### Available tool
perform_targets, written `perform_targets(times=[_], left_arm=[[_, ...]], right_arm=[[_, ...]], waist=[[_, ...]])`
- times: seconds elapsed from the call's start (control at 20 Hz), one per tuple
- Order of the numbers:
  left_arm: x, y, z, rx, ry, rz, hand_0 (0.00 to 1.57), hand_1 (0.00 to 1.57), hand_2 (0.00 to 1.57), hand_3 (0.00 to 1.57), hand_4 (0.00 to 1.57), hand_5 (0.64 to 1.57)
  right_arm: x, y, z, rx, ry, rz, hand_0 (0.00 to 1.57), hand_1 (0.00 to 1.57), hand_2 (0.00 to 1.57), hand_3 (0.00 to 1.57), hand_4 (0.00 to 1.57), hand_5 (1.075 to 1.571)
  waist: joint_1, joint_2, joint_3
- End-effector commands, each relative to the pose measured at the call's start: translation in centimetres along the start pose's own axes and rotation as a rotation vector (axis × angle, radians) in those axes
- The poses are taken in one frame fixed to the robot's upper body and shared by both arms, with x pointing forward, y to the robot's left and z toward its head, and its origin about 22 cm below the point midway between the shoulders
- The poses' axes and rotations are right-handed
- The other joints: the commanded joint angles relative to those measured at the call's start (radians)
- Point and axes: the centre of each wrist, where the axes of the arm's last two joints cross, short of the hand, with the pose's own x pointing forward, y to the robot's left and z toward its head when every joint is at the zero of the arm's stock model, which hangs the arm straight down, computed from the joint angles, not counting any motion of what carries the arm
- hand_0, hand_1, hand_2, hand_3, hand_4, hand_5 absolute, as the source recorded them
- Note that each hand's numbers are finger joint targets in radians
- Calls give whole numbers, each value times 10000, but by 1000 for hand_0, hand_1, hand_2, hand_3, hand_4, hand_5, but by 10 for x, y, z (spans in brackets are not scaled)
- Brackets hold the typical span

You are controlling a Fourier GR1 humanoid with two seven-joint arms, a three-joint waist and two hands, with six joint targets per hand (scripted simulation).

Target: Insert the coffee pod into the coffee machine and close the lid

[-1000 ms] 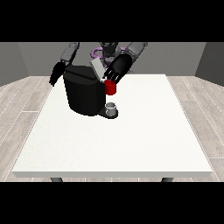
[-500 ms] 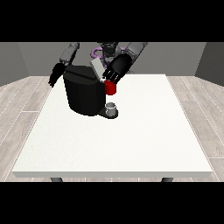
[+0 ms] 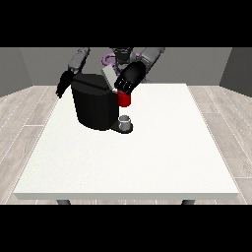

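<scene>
Near the worktop's far edge, hand at the view's right over the coffee machine, finger state unclear; lid raised, closing seemingly next.

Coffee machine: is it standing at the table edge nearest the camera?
No. The coffee machine stands on the far part of the white table, close to the robot.

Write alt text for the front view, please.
A robot behind a white table holds the hand at the view's right over a black coffee machine, above a red thing at the machine.
</scene>
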Motion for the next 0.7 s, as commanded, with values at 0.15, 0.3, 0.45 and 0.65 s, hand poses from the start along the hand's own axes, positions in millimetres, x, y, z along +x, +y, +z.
perform_targets(times=[0.15,0.3,0.45,0.65], left_arm=[[-11,23,10,288,-189,-1377,1173,1173,1194,1066,0,1571],[-25,27,17,404,164,-1292,1173,1173,1170,1017,0,1571],[-27,3,10,338,169,-1060,1115,1115,1136,1016,0,1571],[-2,-20,-2,280,-449,-725,1138,1138,1136,963,0,1571]], right_arm=[[17,-3,-6,43,-500,64,0,0,0,0,0,1571],[2,-4,4,-47,-276,-18,0,0,0,0,0,1571],[21,1,-1,32,-215,-44,0,0,0,0,0,1571],[-3,-11,-1,-247,276,-54,0,0,0,0,0,1571]], waist=[[-165,393,-1],[-257,434,0],[-370,273,-4],[93,82,1]])
